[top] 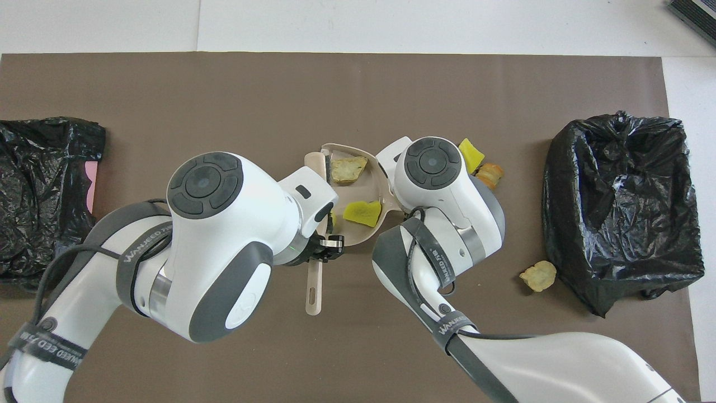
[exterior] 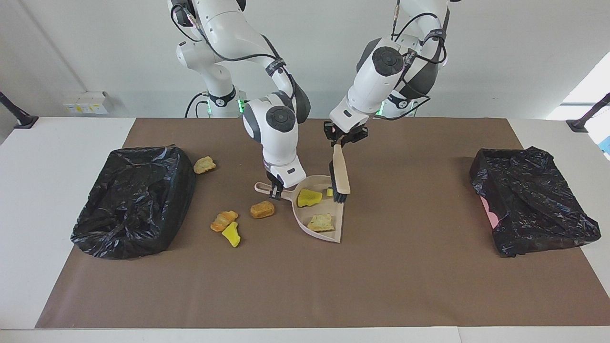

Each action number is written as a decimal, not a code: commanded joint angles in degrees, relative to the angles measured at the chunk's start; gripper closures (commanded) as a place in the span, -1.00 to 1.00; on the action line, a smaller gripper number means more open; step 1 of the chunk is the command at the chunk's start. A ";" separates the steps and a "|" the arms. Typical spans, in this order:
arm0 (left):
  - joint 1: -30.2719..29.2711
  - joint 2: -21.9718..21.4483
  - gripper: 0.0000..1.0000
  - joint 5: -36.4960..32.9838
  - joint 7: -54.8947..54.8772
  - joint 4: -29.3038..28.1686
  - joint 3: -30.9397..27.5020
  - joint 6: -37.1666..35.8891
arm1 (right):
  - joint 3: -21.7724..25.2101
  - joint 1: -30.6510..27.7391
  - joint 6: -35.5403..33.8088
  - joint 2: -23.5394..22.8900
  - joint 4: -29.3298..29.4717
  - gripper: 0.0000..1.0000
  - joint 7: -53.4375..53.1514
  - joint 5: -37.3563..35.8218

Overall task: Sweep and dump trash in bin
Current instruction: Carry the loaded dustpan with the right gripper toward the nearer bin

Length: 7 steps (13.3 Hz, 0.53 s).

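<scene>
My right gripper (exterior: 275, 190) is shut on the handle of the beige dustpan (exterior: 335, 229), which sits mid-table and carries a yellow chunk (exterior: 310, 197) and a beige chunk (exterior: 321, 222) of trash. My left gripper (exterior: 340, 141) is shut on the brush (exterior: 340, 172), which hangs bristles down over the pan's rim. Loose trash lies on the mat toward the right arm's end: an orange-brown chunk (exterior: 262, 209), an orange one (exterior: 224, 220), a yellow one (exterior: 232, 234) and a beige one (exterior: 204, 165) beside the bin (exterior: 133, 200). In the overhead view the right gripper is hidden under its wrist.
A second black-bagged bin (exterior: 531, 200) stands at the left arm's end of the table. The brown mat (exterior: 305, 286) covers the table's middle, with white tabletop around it. From above, the brush handle (top: 314, 285) pokes out under the left gripper (top: 327, 246).
</scene>
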State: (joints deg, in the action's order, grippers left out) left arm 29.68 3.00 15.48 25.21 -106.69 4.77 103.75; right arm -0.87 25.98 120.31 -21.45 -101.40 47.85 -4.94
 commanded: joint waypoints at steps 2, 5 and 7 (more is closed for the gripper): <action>-0.15 -2.56 1.00 -0.98 3.52 -0.54 -0.20 -10.03 | -0.36 -1.45 1.76 0.44 -0.03 1.00 0.22 1.25; -0.06 -6.32 1.00 -0.98 4.32 -6.39 -0.20 -10.59 | -0.36 -2.68 3.43 0.44 0.06 1.00 2.06 2.56; 0.99 -11.32 1.00 -0.98 4.41 -14.64 0.07 -6.39 | -0.36 -3.91 3.61 0.44 0.41 1.00 5.39 4.76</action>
State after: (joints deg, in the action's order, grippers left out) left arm 29.71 -1.39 15.00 28.73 -111.98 4.81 93.61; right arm -0.87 23.68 122.90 -21.44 -101.21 49.63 -2.66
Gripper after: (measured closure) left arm 0.744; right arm 0.683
